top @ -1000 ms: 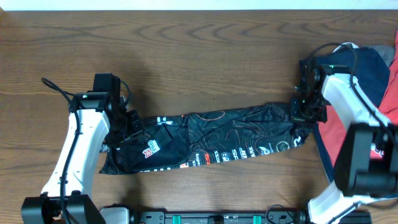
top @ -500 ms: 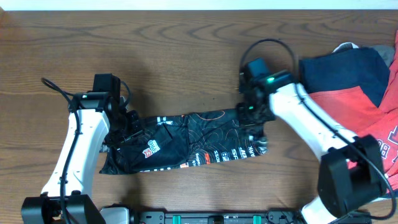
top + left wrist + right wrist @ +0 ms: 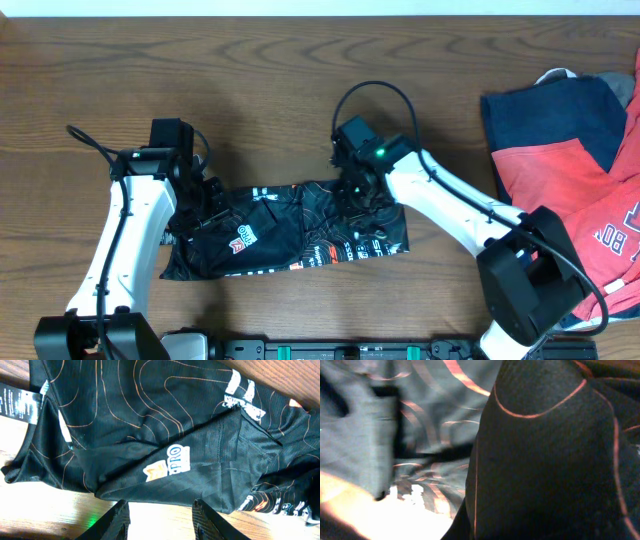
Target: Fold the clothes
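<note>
The black jersey [image 3: 285, 232] with wavy lines and small logos lies as a long band near the table's front. Its right part is folded over to the left. My right gripper [image 3: 360, 197] is over the fold near the band's middle and is shut on the jersey's right end. The right wrist view is filled by the dark cloth [image 3: 545, 460], and the fingers are hidden. My left gripper [image 3: 197, 215] is at the jersey's left end. In the left wrist view its jaws [image 3: 160, 520] are open over bare wood, just short of the cloth's edge [image 3: 165, 425].
A pile of red and navy garments [image 3: 560, 150] lies at the right edge of the wooden table [image 3: 300, 80]. The right arm's black cable [image 3: 375, 90] loops above the jersey.
My right gripper has carried the jersey's right end far to the left, from beside the red pile to the band's middle, folding the cloth over itself. The left arm has stayed still.
</note>
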### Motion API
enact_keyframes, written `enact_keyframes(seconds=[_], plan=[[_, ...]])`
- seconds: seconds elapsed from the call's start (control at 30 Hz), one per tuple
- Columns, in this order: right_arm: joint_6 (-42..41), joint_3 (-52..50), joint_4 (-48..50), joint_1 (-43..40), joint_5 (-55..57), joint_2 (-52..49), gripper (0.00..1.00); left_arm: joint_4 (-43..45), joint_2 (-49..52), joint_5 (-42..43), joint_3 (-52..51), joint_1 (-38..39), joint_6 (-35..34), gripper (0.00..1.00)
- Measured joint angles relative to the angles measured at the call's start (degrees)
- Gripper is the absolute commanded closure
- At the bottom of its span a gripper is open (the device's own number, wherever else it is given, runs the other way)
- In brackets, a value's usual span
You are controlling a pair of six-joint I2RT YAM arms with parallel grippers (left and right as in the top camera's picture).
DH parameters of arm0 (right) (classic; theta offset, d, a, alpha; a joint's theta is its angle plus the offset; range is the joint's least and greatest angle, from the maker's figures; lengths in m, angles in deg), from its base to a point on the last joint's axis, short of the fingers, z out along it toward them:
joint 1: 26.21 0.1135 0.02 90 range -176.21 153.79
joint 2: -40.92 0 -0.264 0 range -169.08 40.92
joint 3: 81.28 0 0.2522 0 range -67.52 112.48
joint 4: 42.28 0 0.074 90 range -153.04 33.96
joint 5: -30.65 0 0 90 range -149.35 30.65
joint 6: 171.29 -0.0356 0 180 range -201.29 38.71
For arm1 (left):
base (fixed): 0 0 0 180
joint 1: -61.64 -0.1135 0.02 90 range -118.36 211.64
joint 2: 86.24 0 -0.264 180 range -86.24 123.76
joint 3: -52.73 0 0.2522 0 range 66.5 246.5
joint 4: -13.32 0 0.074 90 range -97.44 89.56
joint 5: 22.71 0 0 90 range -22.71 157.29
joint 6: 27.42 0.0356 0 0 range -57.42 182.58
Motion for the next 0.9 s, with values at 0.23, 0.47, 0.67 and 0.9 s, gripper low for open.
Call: enact_keyframes(seconds=[0.23, 0.47, 0.67, 0.9], plan=[[3.08, 0.02, 3.50, 2.69, -7.39, 0.00, 0.60, 0.00, 0.00, 0.00, 0.00, 0.00, 0.00, 0.57], [7.65, 0.00, 2.21, 1.92, -9.11, 0.00, 0.59, 0.00, 0.00, 0.00, 0.00, 0.00, 0.00, 0.57], [4.39, 0.00, -1.07, -3.21, 0.59, 0.44, 0.52, -0.09, 0.00, -1.57, 0.00, 0.00, 0.13, 0.41], [2.64, 0.00, -2.97, -8.83, 6.12, 5.66, 0.53, 0.07, 0.00, -5.22, -0.55, 0.00, 0.20, 0.21]])
